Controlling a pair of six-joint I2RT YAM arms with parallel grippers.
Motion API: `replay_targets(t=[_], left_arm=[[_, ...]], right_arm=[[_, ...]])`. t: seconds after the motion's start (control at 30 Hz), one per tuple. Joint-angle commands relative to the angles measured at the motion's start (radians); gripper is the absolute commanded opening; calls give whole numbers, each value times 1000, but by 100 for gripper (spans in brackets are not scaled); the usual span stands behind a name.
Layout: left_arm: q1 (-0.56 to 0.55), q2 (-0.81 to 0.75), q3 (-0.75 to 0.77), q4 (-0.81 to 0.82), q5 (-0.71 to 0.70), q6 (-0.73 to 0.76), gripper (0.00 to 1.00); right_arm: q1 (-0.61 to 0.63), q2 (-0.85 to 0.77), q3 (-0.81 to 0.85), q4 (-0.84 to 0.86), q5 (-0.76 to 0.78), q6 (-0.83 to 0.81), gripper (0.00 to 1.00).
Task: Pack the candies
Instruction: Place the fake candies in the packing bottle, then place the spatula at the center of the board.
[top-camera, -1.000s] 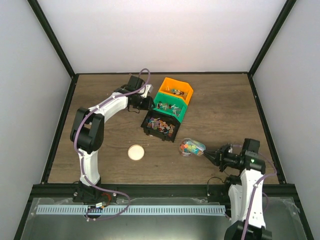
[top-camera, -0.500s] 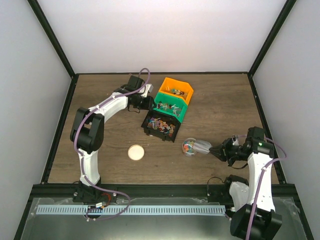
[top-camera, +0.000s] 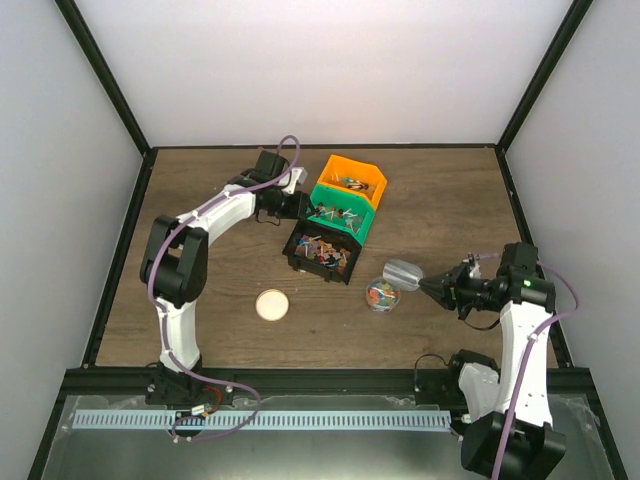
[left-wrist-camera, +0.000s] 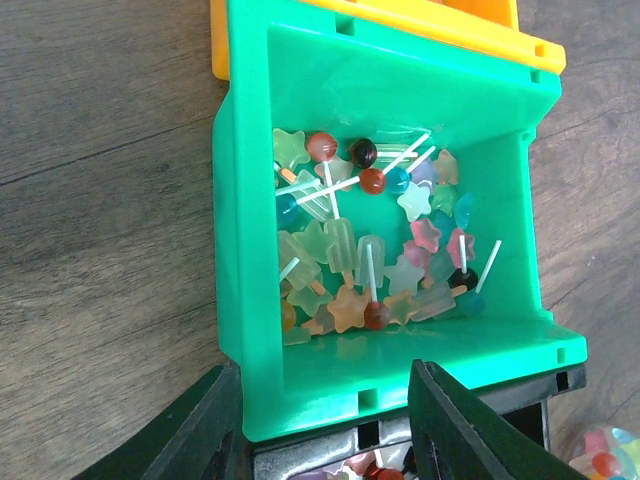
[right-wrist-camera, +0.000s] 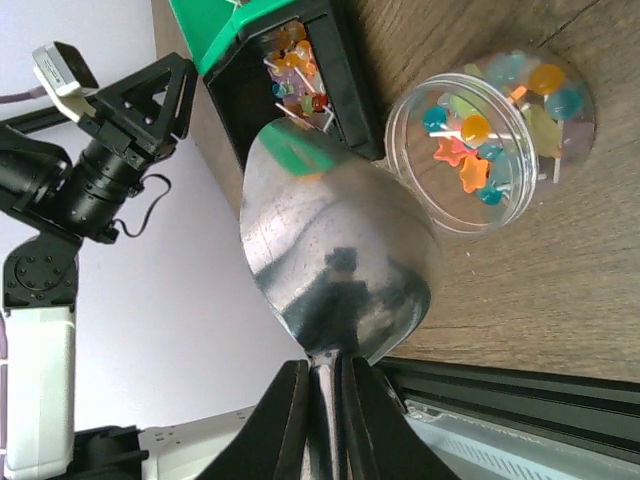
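On my left, the left gripper (left-wrist-camera: 322, 425) hangs over the near wall of the green bin (left-wrist-camera: 250, 200), midway along the table's far side. Its fingers are parted and close on nothing that I can see. That bin, the orange bin (top-camera: 357, 176) toward the far edge and the black bin (top-camera: 322, 252) on the near side all hold candies (left-wrist-camera: 360, 250). Right of the black bin stands a clear jar (top-camera: 381, 295) with more in it. Further right, the right gripper (top-camera: 441, 287) is clamped on the handle of the silver scoop (top-camera: 403, 271), whose bowl looks empty. The scoop's long axis runs right to left, bowl leading. The black bin's candies therefore lie ahead of it, with the jar just beside the bowl. I judge the right arm the nearer one for the next scoopful.
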Motion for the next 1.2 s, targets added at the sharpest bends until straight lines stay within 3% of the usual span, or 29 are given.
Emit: replay_targets(t=[0.0, 0.1, 0.17, 0.2, 0.27, 0.37, 0.47, 0.53, 0.63, 0.77, 0.87, 1.07, 1.17], left_arm=[[10, -49, 7, 14, 4, -28, 49], [19, -43, 33, -22, -43, -62, 51], [25, -51, 47, -44, -94, -95, 52], [27, -63, 44, -51, -151, -130, 52], [27, -90, 22, -53, -246, -206, 52], [28, -115, 18, -92, -352, -301, 63], [26, -155, 15, -104, -388, -372, 75], [26, -187, 2, -100, -399, -444, 90], [21, -200, -4, -93, -340, -563, 98], [-4, -189, -24, -88, -292, -711, 100], [-39, -202, -38, -93, -341, -824, 99], [-110, -170, 43, -158, -391, -954, 98], [-181, -146, 107, -193, -445, -1011, 98]], right_arm=[[-8, 4, -26, 140, -68, 94, 1], [-8, -13, -200, 514, -167, 356, 1], [-10, -20, -335, 909, -185, 619, 1], [-12, 1, -404, 1194, -186, 742, 1], [-20, 97, -536, 1605, -157, 948, 1], [-28, 343, -568, 1892, -148, 986, 1], [-33, 526, -504, 1984, -173, 958, 1], [-38, 610, -454, 1993, -172, 933, 1], [-39, 710, -386, 1989, -174, 885, 1], [-40, 842, -339, 1957, -150, 808, 11], [-39, 931, -351, 2099, -154, 860, 25], [-39, 1030, -296, 2147, -200, 901, 44], [-39, 983, -234, 1903, -207, 750, 51]])
